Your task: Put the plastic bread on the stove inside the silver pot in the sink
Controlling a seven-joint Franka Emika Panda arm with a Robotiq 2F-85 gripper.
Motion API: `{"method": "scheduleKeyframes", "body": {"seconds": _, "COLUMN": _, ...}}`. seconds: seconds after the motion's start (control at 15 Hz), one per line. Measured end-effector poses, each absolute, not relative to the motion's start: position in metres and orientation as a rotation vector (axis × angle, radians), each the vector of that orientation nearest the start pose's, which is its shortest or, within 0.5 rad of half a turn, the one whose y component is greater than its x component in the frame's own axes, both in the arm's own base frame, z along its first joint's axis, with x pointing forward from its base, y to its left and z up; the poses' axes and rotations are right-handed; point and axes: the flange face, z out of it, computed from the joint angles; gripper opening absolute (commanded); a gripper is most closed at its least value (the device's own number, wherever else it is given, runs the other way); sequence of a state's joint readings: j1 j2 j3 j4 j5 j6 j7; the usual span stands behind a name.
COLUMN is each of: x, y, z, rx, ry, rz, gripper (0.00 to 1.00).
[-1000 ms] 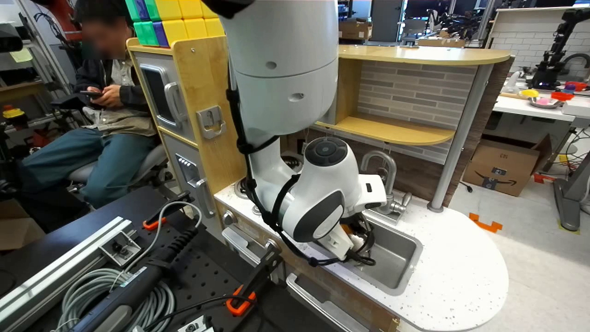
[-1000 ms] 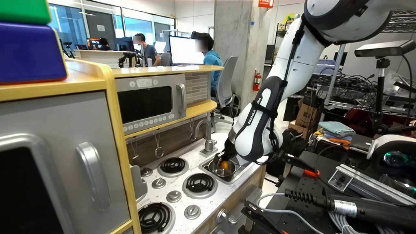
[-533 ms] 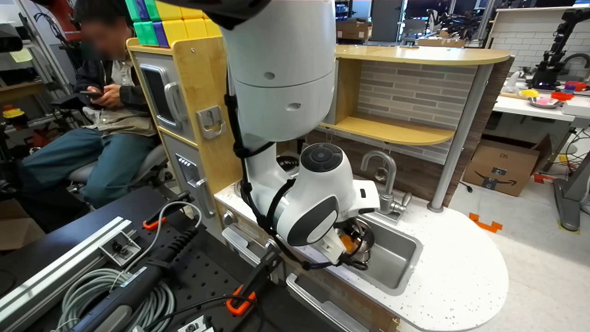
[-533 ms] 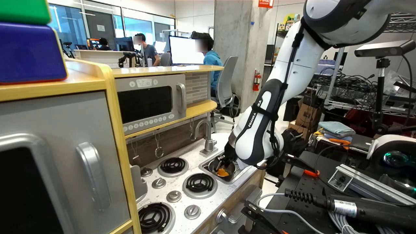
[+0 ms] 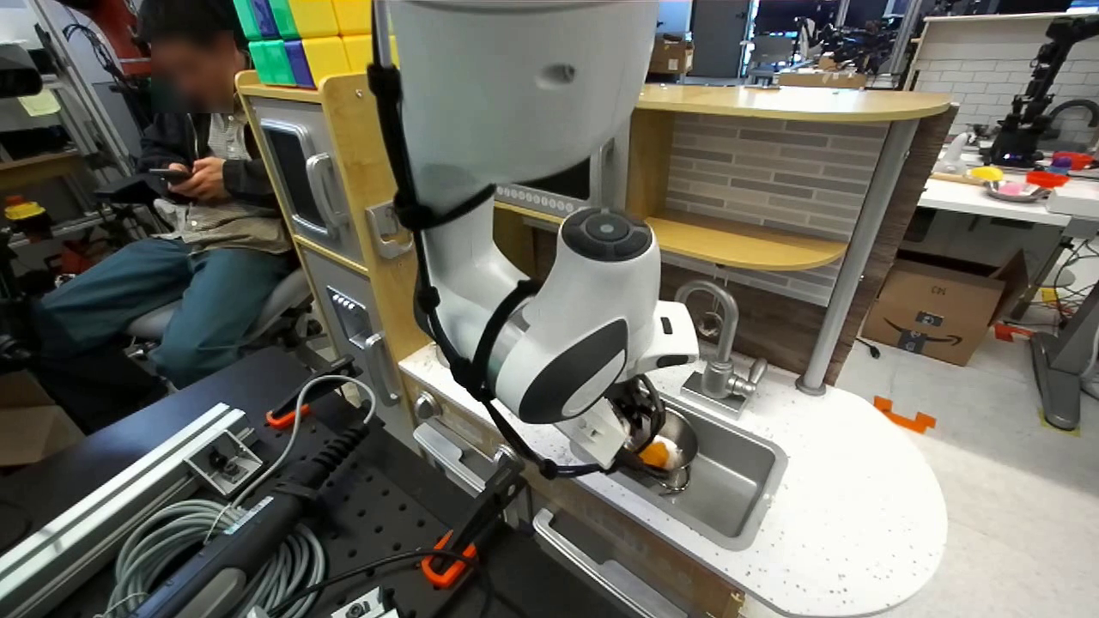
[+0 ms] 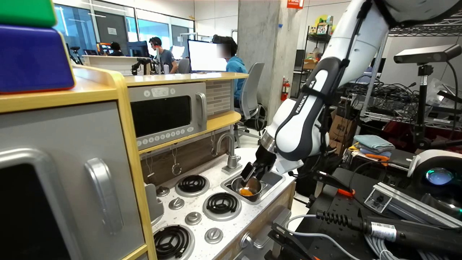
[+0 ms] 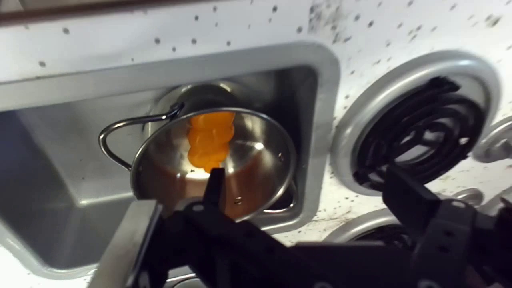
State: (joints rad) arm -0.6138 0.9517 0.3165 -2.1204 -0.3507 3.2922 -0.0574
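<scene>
So, the bread (image 7: 211, 140) is inside the silver pot (image 7: 272, 176). It is orange and bumpy. The pot sits in the sink (image 5: 730, 485), at the end near the stove burners (image 6: 222, 203). In the wrist view, one of its thin wire handles (image 7: 140, 119) sticks out to the side.

The hand (image 7: 305, 173) hangs over the pot, and its two black fingers (image 7: 215, 188) are wide apart. From the wrist, one fingertip looks right up against the end of the bread (but in an exterior view you can see a gap, with the bread lower down in the pot). The other finger is over on the burner side. The robot's arm (image 6: 299, 133), white and black, slants down toward the sink.

The burners are round with curly black coils, and gray knobs (image 6: 213, 235) sit near them. All of these are set in a white counter (image 5: 859, 506) with little dark spots. In both exterior views, a gray tap (image 5: 728, 330) stands at the back edge of the sink. Higher up is a gray play oven (image 6: 162, 115) with a dark window.

Off to the side, in an exterior view, a person (image 5: 215, 206) sits with a phone (image 5: 169, 175), near a tall wooden cupboard (image 5: 343, 154). Big bright blocks (image 5: 322, 53) in green, blue and yellow sit on top of the cupboard.
</scene>
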Motion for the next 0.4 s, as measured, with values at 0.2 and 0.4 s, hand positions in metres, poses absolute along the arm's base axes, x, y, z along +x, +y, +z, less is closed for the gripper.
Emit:
{"method": "scheduleKeyframes", "body": {"seconds": 0.2, "x": 0.500, "y": -0.103, "z": 0.059, "rx": -2.842, "ry": -0.063, "rz": -0.348, "gripper": 1.00}}
{"method": "scheduleKeyframes", "body": {"seconds": 0.4, "x": 0.487, "y": -0.091, "z": 0.098, "rx": -2.717, "ry": -0.134, "rz": -0.283, "gripper": 1.00}}
